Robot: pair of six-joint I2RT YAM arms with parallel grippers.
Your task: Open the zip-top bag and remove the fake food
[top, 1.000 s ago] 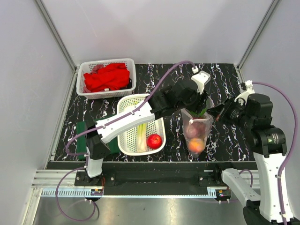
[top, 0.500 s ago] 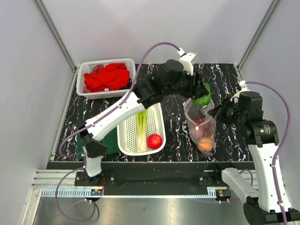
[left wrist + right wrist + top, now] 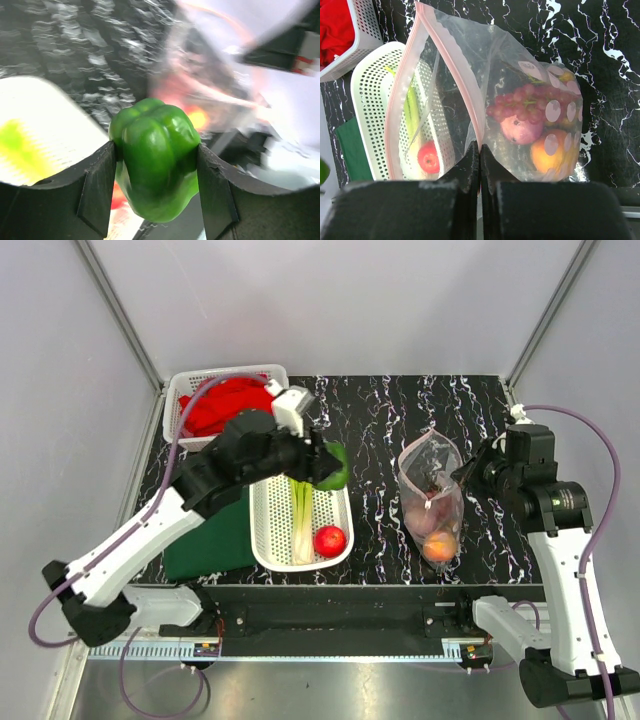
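The clear zip-top bag [image 3: 432,502] stands open on the right of the table, its pink zip strip [image 3: 451,55] spread wide. Purple grapes [image 3: 530,102], a purple onion [image 3: 521,130] and an orange peach [image 3: 548,156] lie inside it. My right gripper [image 3: 466,472] is shut on the bag's rim [image 3: 479,142]. My left gripper [image 3: 322,465] is shut on the green pepper [image 3: 156,156] and holds it above the far end of the white oval basket [image 3: 268,540]. The leek [image 3: 303,525] and red apple [image 3: 330,540] lie in that basket.
A white perforated basket [image 3: 184,436] with a red cloth [image 3: 225,405] stands at the back left. A green cloth [image 3: 212,540] lies left of the oval basket. Grey walls enclose the table on three sides.
My left gripper has lifted the green pepper out of the bag and swung it left over the oval basket. The bag has sagged a little; my right gripper still holds its rim.
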